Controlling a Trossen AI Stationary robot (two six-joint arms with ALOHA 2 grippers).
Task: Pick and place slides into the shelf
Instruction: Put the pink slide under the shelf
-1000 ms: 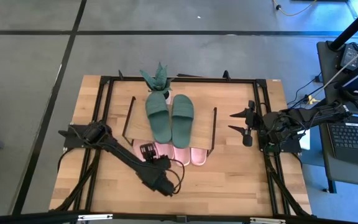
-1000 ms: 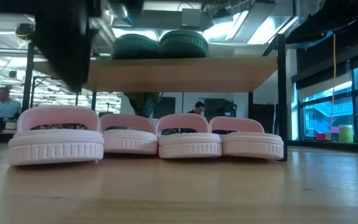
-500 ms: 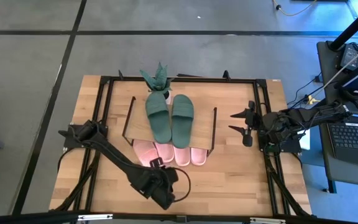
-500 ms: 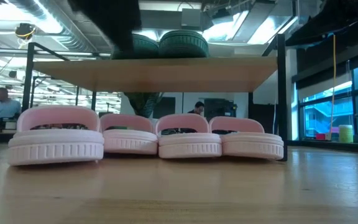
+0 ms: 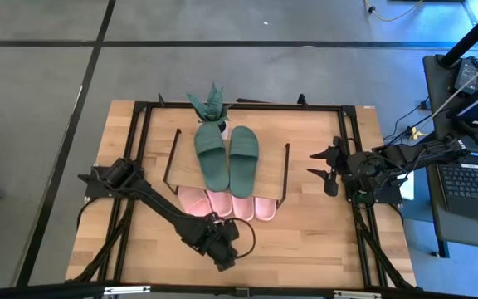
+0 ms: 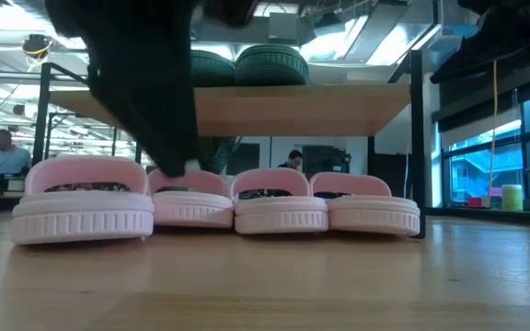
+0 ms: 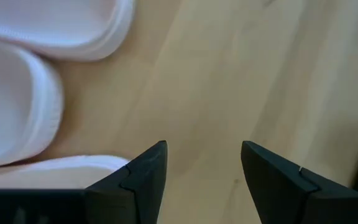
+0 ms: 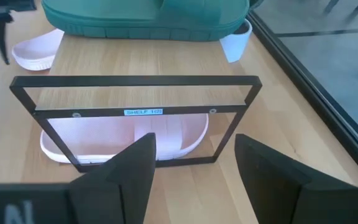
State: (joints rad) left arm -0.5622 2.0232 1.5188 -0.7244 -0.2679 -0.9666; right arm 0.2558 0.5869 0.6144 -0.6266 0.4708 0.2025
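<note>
Left gripper [image 5: 221,223] is seen released, fingers [image 7: 148,174] spread over bare table [image 5: 322,241], just in front of the pink slides [image 5: 222,203] (four in a row under the shelf [image 5: 272,145]). Green slides [image 5: 226,154] are laid on the shelf top. Right gripper [image 5: 322,170] is parked beside the shelf, spread, empty.

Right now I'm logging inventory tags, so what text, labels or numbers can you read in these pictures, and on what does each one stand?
"SHELF T62", roughly, last characters uncertain: a small blue label on the second bar down of the shelf's black wire end frame, in the right wrist view.
No readable marks on the green slides or the pink slides.
The laptop keys are too small to read.
</note>
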